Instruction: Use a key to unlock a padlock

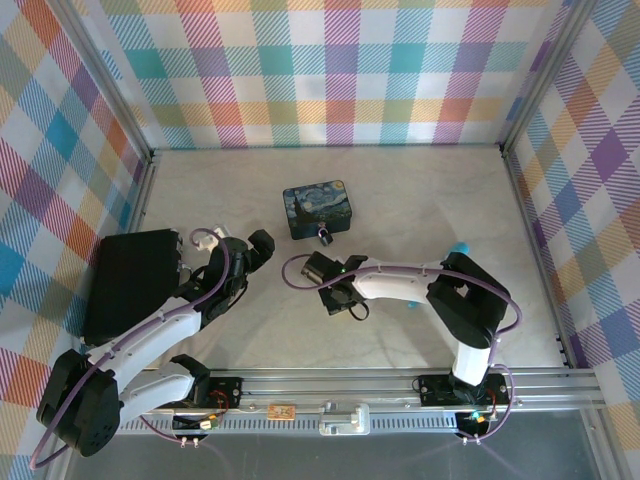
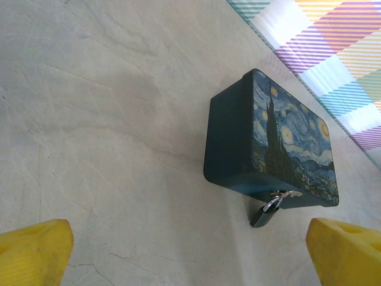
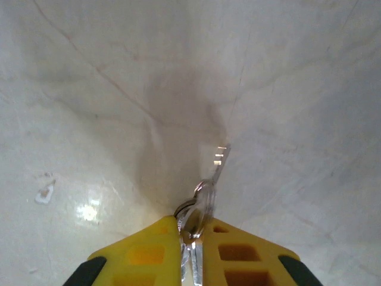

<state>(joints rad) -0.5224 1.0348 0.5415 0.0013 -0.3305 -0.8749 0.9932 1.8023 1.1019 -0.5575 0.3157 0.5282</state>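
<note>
Marbled table (image 1: 430, 190), walled in by bright plaid cloth. The right gripper (image 3: 190, 229) is pinched tight on the key (image 3: 218, 159): the ring is squeezed between its yellow fingers and the notched blade pokes out ahead, just above bare tabletop. The padlock (image 2: 265, 213) is hooked through the clasp of a blue painted tin (image 2: 235, 140), on the tin's near side, a little beyond that gripper. The left gripper (image 2: 190, 256) hovers near the tin, jaws spread wide, holding nothing.

In my judgement the blade must line up squarely with the keyhole, which I cannot make out, while the left gripper steadies the loose lock. The tin's wall crowds the lock from behind. A black box (image 1: 130, 280) sits far left, out of the way.
</note>
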